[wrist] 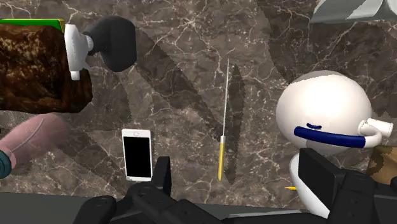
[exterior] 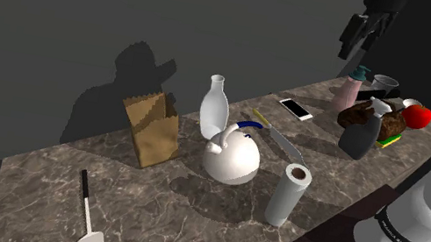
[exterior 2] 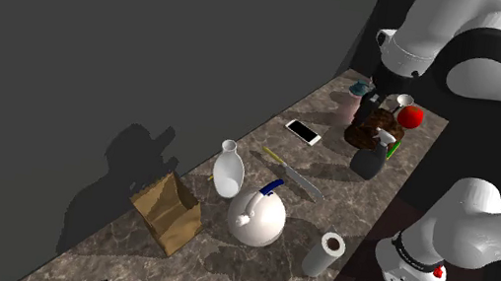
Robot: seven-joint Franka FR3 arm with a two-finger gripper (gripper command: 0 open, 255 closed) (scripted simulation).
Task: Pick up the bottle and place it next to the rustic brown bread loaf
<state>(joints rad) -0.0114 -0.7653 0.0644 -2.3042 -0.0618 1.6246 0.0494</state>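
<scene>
Hanging high above the far end of the marble counter [exterior: 188, 227], the black gripper [exterior: 347, 46] has its fingers spread apart with nothing between them. The wrist view makes that gap plain, the fingers framing a smartphone [wrist: 137, 153] and a yellow-handled knife [wrist: 224, 121] lying on the counter below. That view also looks down on a white kettle [wrist: 321, 111] with a blue handle. The shoulder view adds a paper bag [exterior: 152, 130], a paper towel roll [exterior: 288, 194] and a spatula [exterior: 88, 211] toward its lower left. The pink bottle [exterior: 349, 92], capped in teal, stands upright, long axis vertical and cap uppermost. It is just beside the brown bread loaf [exterior: 391, 124] on the wall side, and a dark spray bottle [exterior: 360, 137] stands close by the loaf.
</scene>
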